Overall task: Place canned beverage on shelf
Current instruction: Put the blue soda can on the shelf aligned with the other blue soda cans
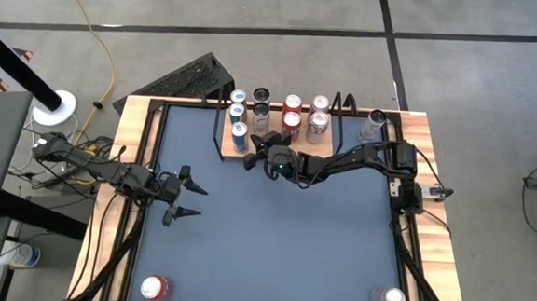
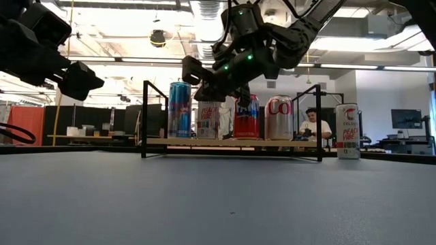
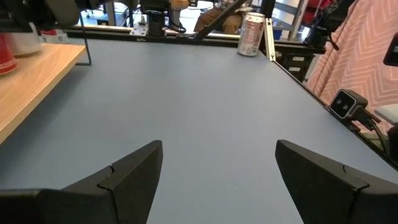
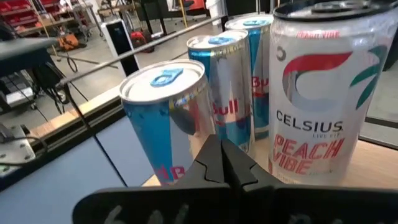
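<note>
At the shelf (image 1: pixel 278 149), right tool (image 1: pixel 252 158) closed, empty.

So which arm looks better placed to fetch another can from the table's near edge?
Probably left: the left gripper hangs open near the red-and-silver can. The right gripper is shut by the light-wood shelf.

- Blue table (image 1: pixel 273 235) carries a wooden shelf (image 1: pixel 229 149) at its far edge.
- Shelf holds upright cans (image 1: pixel 291 122) in rows.
- Three more cans stand on the table: red can (image 1: pixel 154 287), silver can (image 1: pixel 391 299), white can (image 1: pixel 374 125).
</note>
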